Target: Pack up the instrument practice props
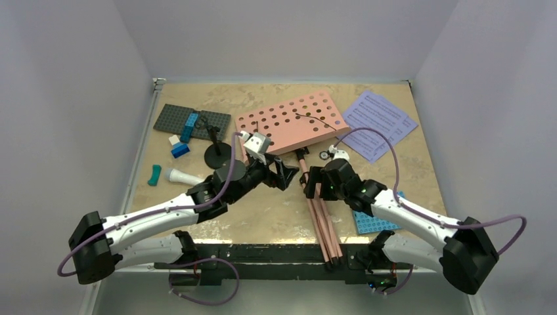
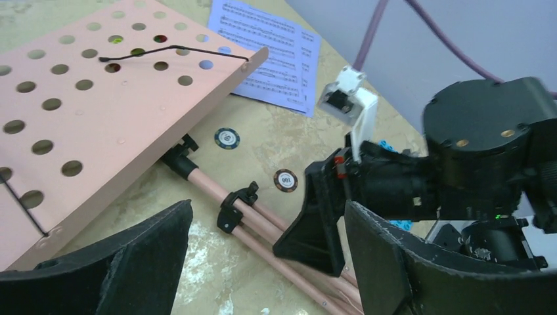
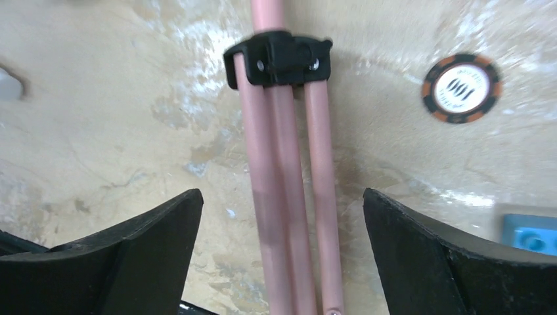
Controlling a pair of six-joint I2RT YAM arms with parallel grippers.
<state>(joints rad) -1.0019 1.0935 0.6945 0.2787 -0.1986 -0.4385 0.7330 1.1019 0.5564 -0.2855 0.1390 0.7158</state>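
**Item 1, nearest.** Tripod legs [image 1: 323,223] of the pink music stand [image 1: 289,121]: folded together, flat on the surface [image 1: 276,216], feet at the near edge. A black collar [image 3: 279,59] gathers the three tubes.

**Item 2.** Right gripper [image 3: 282,197]: fingers [image 3: 131,256] spread wide on either side of the legs, touching none of them, grasping nothing.

**Item 3.** Left gripper [image 2: 268,210]: just beside the right one, fingers likewise released, empty.

**Item 4.** Blue studded plate [image 1: 371,223]: partly under the right arm. Not a prop.

**Item 5.** Poker chips [image 2: 286,180]: two, beside the stand's pole.

**Item 6.** Microphone [image 1: 182,176]: on its side at the left, near a teal piece [image 1: 154,174]. Black mic stand [image 1: 217,156]: standing on its round base just behind.

**Item 7.** Hole-dotted desk [image 2: 98,125]: face up, mid-surface.

**Item 8, farthest.** Lavender sheet-music pages [image 1: 379,123] at the far right; grey plate [image 1: 213,118] with blue bricks [image 1: 189,128] at the far left.

**Status.** The legs are folded, but every prop lies loose on the surface and no case or bag is in view. Judged early: all four props are left to gather.
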